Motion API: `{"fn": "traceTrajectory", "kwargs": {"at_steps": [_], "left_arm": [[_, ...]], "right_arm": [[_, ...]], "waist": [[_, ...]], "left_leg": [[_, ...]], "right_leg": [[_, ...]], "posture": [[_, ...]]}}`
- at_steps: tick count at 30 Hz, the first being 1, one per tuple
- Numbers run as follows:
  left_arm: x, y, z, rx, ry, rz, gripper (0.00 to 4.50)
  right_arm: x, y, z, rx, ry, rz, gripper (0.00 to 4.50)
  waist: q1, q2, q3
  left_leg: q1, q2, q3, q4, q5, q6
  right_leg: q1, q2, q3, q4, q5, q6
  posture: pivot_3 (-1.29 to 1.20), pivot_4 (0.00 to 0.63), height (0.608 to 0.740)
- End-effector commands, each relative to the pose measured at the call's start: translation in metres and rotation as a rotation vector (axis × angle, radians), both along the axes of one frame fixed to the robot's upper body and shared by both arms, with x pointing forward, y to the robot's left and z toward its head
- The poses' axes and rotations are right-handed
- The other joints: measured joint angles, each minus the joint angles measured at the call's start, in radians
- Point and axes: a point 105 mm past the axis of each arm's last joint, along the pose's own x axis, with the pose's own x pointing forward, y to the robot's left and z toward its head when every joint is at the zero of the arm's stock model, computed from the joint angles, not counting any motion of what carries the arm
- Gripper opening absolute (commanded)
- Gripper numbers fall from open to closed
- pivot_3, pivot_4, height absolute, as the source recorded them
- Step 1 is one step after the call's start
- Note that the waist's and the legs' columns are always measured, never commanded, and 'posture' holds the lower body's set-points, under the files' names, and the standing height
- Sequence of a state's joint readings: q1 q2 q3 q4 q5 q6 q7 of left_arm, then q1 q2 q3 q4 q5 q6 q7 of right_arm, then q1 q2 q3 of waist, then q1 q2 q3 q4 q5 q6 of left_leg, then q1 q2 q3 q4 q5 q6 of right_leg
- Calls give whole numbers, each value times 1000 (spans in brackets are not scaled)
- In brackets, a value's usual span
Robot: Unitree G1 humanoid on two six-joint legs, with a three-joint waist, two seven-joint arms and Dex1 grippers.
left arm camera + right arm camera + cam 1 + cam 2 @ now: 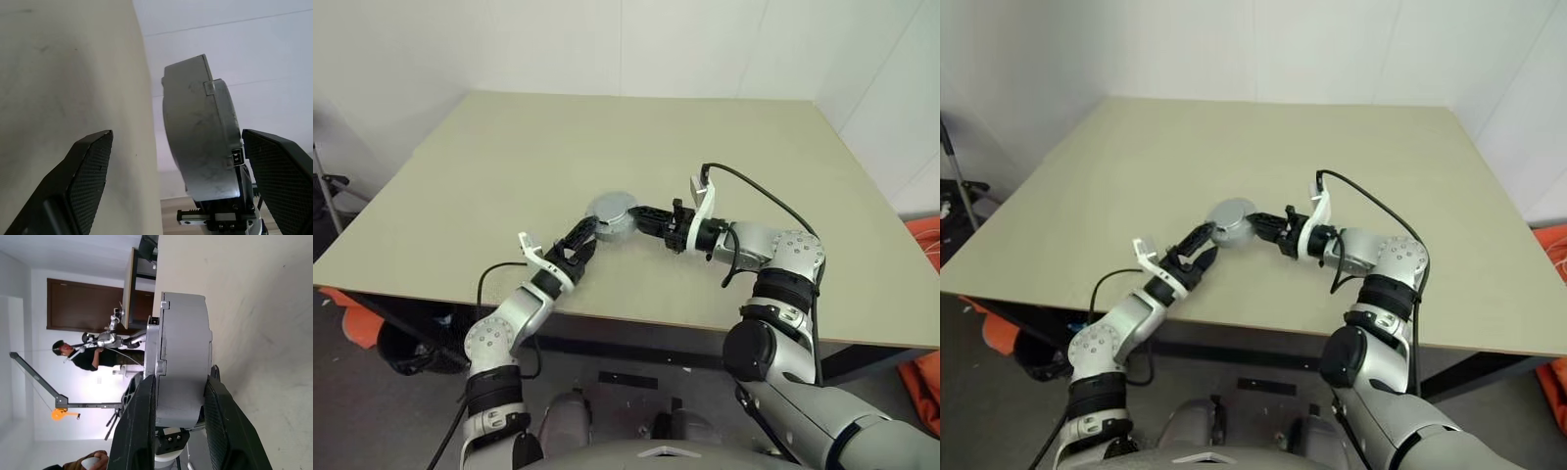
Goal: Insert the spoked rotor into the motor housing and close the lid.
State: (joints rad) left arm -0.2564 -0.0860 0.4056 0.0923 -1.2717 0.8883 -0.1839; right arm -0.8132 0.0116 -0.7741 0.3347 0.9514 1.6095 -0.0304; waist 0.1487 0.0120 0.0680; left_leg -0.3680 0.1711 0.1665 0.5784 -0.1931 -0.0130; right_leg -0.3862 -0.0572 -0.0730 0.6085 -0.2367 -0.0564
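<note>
The motor housing (612, 211) is a round grey metal drum held a little above the table (509, 157), near its front middle. My right gripper (631, 217) is shut on its rim from the right; in the right wrist view both fingers (142, 421) clamp the housing (183, 362) across its thickness. A thin plate, the lid (152, 342), sits flush on one face. The spoked rotor is hidden. My left gripper (585, 235) stands open just left of and below the housing, with the housing (200, 142) between its spread fingers (90, 171) and not touched by them.
The table's front edge runs close under both arms. Orange things lie on the floor at the right (925, 245) and left (352, 308). A person (85, 357) stands far off in the right wrist view.
</note>
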Motion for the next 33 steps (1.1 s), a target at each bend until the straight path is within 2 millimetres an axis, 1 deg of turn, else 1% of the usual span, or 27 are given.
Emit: {"fn": "traceTrajectory", "kwargs": {"at_steps": [1, 9, 12, 16, 17, 24, 28, 31, 32, 33], "left_arm": [[6, -5, 17, -52, -71, -14, 4487], [12, -17, 20, -74, -72, -47, 4487], [13, -21, 22, -75, -64, -56, 3877], [14, -23, 25, -77, -61, -57, 2577], [14, -23, 25, -79, -60, -56, 2402], [13, -18, 29, -90, -61, -36, 2356], [12, -14, 32, -103, -63, -8, 2337], [12, -12, 34, -114, -68, 7, 2288], [12, -11, 35, -119, -70, 12, 2287], [12, -10, 35, -122, -71, 16, 2286]], "right_arm": [[1, 1, 30, 55, -114, 6, 1149], [-3, 6, 30, 57, -121, 15, 1149], [-4, 8, 31, 62, -124, 21, 1149], [-5, 10, 32, 67, -126, 27, 1149], [-5, 10, 31, 67, -125, 27, 1149], [-5, 8, 26, 62, -104, 8, 1149], [-6, 3, 12, 74, -64, -35, 1149], [-9, 2, 7, 88, -48, -43, 1149], [-10, 1, 4, 95, -39, -51, 1709], [-12, 0, 1, 99, -32, -57, 1871]], "waist": [[0, 0, 0], [-1, 0, 0], [0, 0, 0], [0, 0, 0], [0, 0, 0], [0, 0, 0], [0, 0, 0], [0, 0, 0], [0, 0, 0], [0, 0, 0]], "left_leg": [[0, 0, 0, 0, 0, 0], [0, 0, 0, 0, 0, 0], [0, 0, 0, 0, 0, 0], [0, 0, -1, 1, 0, 0], [-1, 0, -1, 1, 0, 0], [0, 0, -1, 1, 0, 0], [0, 0, -1, 1, 0, 0], [-1, 0, -1, 1, 0, 0], [-1, 0, -1, 2, 0, 0], [-1, 0, -1, 2, 0, 0]], "right_leg": [[0, 0, 0, 0, 0, 0], [0, 0, 0, 0, 1, -1], [0, 0, 0, 0, 1, -1], [0, 0, 0, 0, 1, -1], [0, 0, 0, 0, 1, -1], [0, 0, 0, 1, 1, -1], [0, 0, 0, 1, 1, -1], [0, 0, 0, 1, 1, -1], [0, 0, 0, 1, 1, -1], [0, 0, 0, 1, 1, 0]], "posture": [[0, 0, 740], [0, 0, 740], [0, 0, 740], [0, 0, 740], [0, 0, 740], [0, 0, 740], [0, 0, 740], [0, 0, 740], [0, 0, 740], [0, 0, 740]]}}
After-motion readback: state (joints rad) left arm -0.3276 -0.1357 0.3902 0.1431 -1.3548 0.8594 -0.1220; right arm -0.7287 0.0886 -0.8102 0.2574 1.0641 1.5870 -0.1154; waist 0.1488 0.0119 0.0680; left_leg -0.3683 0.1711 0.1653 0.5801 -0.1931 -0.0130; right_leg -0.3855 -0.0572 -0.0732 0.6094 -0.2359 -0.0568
